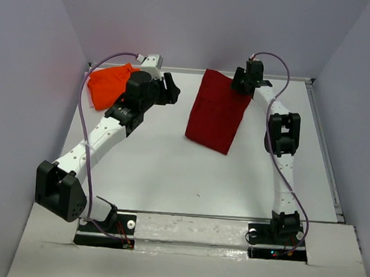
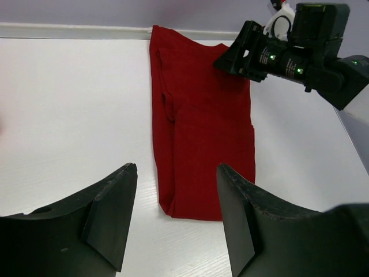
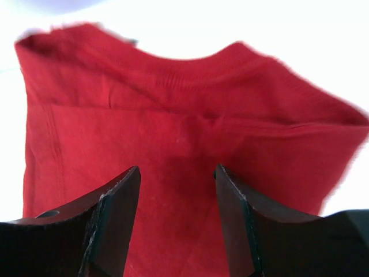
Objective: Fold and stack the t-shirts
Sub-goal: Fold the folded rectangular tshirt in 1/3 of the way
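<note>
The dark crimson t-shirt [image 1: 216, 112] lies folded into a long strip at the table's far middle. It also shows in the left wrist view [image 2: 202, 138] and fills the right wrist view [image 3: 184, 138], collar edge up. My right gripper [image 1: 242, 84] is open just above its far right corner, holding nothing, with cloth showing between the jaws [image 3: 176, 173]. My left gripper [image 1: 171, 89] is open and empty, left of the crimson shirt, its jaws framing the shirt's near end [image 2: 176, 173]. The orange t-shirt [image 1: 107, 84] lies crumpled at the far left, behind the left arm.
The table [image 1: 170, 169] is walled at the back and both sides. The right arm's wrist [image 2: 300, 49] shows in the left wrist view over the shirt's far end. Both arm bases stand at the near edge.
</note>
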`<move>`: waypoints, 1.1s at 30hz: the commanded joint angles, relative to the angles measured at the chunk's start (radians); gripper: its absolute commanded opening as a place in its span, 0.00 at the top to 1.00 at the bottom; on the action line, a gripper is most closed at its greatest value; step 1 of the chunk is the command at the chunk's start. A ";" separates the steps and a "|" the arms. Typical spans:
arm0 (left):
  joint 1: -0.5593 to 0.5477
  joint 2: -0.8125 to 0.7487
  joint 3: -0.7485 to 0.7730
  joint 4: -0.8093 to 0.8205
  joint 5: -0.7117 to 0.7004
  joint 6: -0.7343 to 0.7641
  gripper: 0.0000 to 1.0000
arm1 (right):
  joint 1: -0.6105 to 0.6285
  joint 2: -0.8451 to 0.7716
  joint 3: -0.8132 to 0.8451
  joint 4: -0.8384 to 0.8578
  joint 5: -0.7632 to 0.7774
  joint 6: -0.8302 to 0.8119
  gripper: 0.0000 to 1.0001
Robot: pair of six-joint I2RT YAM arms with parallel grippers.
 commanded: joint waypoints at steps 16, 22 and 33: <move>0.016 0.144 -0.022 0.096 0.065 -0.034 0.33 | 0.034 -0.459 -0.565 0.188 -0.198 0.071 0.40; 0.012 0.238 -0.050 0.113 0.102 -0.084 0.34 | 0.068 -0.774 -0.881 0.197 -0.141 0.078 0.39; -0.013 0.378 -0.082 0.113 0.249 -0.156 0.39 | 0.148 -1.023 -1.256 0.231 -0.213 0.138 0.39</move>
